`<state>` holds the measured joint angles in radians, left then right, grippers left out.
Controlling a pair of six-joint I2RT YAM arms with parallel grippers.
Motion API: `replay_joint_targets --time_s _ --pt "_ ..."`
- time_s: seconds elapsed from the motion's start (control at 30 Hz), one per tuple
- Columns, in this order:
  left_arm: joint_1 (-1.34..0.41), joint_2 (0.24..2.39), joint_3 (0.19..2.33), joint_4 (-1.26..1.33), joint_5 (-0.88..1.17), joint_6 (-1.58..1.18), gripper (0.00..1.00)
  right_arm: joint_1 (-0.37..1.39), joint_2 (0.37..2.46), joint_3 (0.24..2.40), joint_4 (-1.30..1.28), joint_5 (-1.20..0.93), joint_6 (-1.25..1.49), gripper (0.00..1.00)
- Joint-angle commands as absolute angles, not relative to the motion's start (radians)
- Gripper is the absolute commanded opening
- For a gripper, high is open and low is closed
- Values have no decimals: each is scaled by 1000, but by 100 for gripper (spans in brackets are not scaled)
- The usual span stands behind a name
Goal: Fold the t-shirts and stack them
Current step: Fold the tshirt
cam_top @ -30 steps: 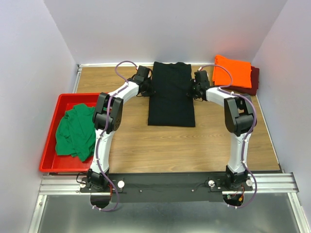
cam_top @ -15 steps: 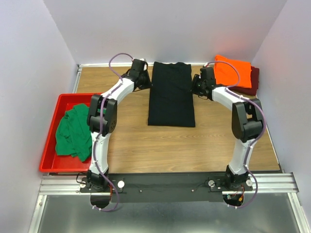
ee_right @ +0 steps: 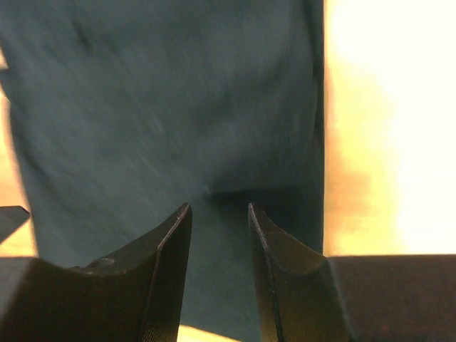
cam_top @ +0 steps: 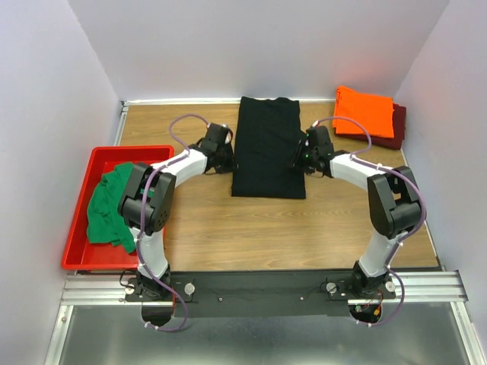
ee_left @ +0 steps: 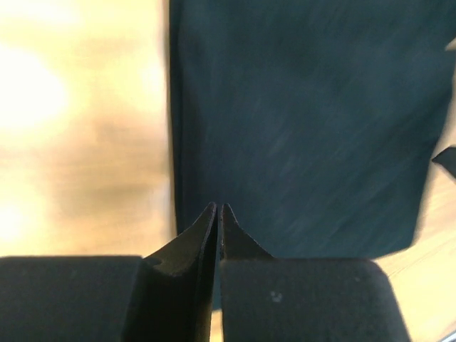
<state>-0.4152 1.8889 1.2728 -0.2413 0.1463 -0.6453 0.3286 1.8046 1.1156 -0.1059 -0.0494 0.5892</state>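
Observation:
The black t-shirt (cam_top: pixel 267 144) lies flat as a long folded strip in the middle of the table. My left gripper (cam_top: pixel 226 157) is at its left edge, shut and empty; the left wrist view shows the closed tips (ee_left: pixel 217 207) just over the black cloth (ee_left: pixel 299 107). My right gripper (cam_top: pixel 299 157) is at the shirt's right edge; its jaws (ee_right: pixel 219 207) stand a little apart over the black cloth (ee_right: pixel 164 92), holding nothing. The folded orange t-shirt (cam_top: pixel 364 112) lies on the folded maroon t-shirt (cam_top: pixel 394 131) at the far right. The green t-shirt (cam_top: pixel 116 204) is crumpled in the tray.
A red plastic tray (cam_top: pixel 80 228) sits at the left table edge. Bare wooden table (cam_top: pixel 243 228) shows in front of the black shirt. Grey walls close in the table at the back and both sides.
Both grippers have moved from the far part of the black shirt's side edges toward me, to about its middle. The shirts have not moved.

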Motion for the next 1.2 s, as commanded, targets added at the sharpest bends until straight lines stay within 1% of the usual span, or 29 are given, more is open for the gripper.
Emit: replay_joint_targets --time_s 0.0,0.17,0.33,0.53,0.87,1.17 --pt "-455 1881 1207 -196 163 -675 10 342 1795 1030 -129 -61 637 44" --pt "-468 1893 1135 -193 157 -692 9 344 1752 893 -135 -38 664 43" --pt "-468 1891 1109 -198 146 -693 9 344 1695 842 -143 -11 681 44" --pt "-468 1870 1098 -209 146 -683 9 341 1677 847 -158 -5 672 45" --pt "-472 1832 1062 -213 141 -653 9 342 1729 897 -173 18 638 46" --pt "-543 1821 982 -209 107 -693 8 351 1776 931 -201 6 569 46"
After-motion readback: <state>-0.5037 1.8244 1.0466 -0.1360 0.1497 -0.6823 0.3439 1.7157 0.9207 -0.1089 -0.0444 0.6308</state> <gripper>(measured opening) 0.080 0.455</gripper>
